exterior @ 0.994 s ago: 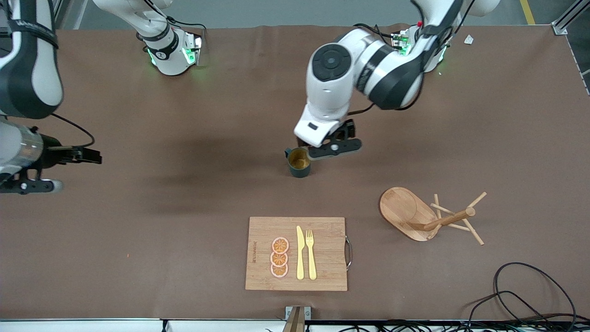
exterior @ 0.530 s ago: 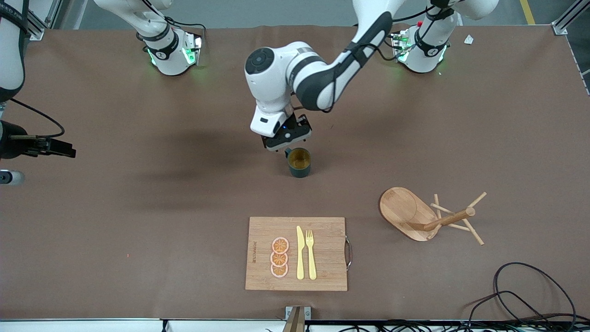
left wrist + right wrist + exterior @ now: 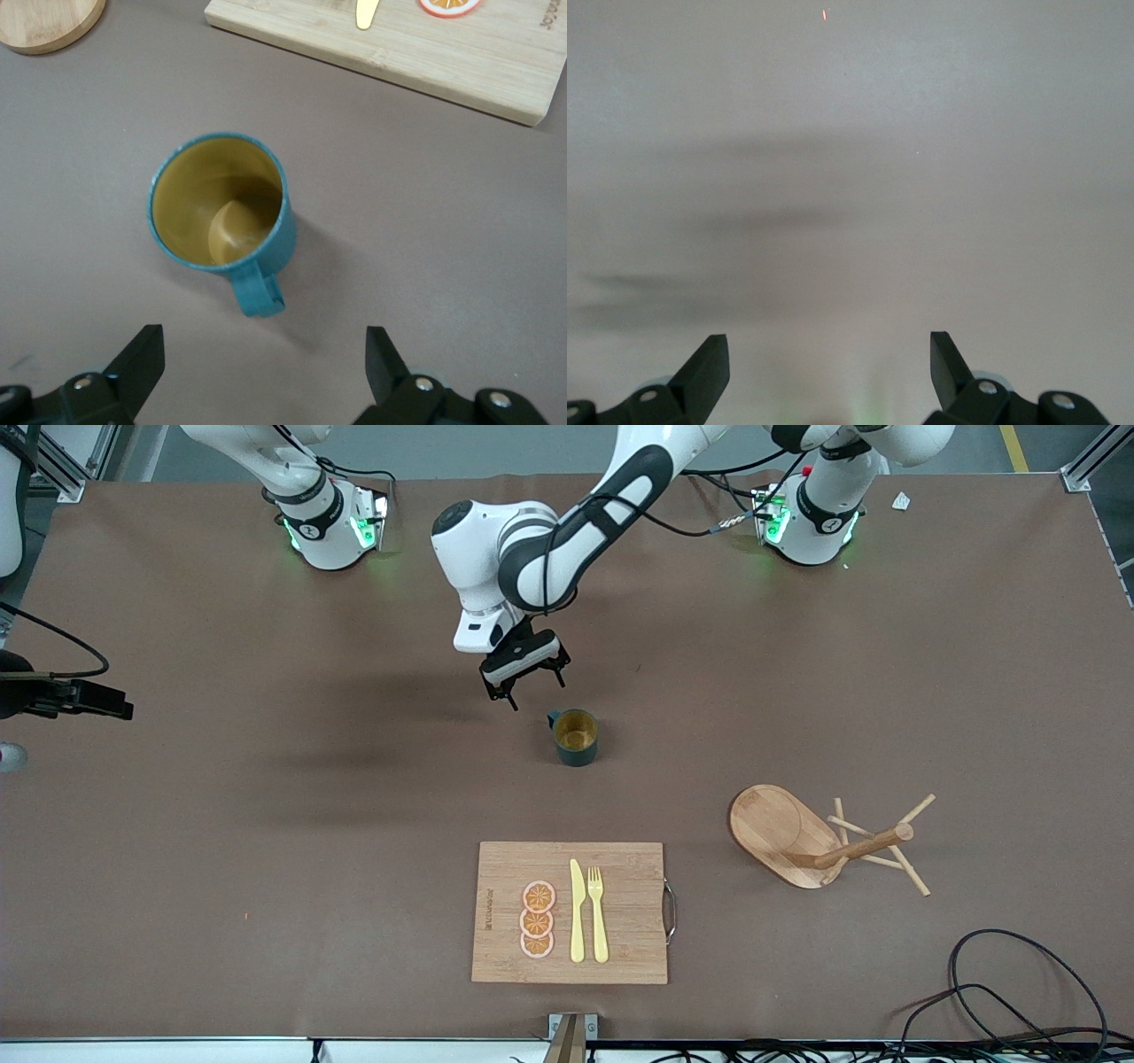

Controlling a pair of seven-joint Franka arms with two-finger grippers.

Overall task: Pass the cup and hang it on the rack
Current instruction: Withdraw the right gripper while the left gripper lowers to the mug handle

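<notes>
Since a second ago, the left arm has swung toward the right arm's end of the table, and its gripper no longer covers the cup. Nearest the front camera lies the cutting board (image 3: 570,912) with three orange slices (image 3: 537,920), a knife (image 3: 577,911) and a fork (image 3: 598,914). Farther back, toward the left arm's end, the rack (image 3: 815,838) lies tipped on its side. Farther still, the cup (image 3: 575,736) stands upright on the table (image 3: 266,850), untouched, its handle pointing toward the left gripper (image 3: 526,676), which hangs just beside it, jaws spread wide and empty. At the right arm's edge of the table, the right gripper (image 3: 829,365) waits over bare table, jaws also spread.
</notes>
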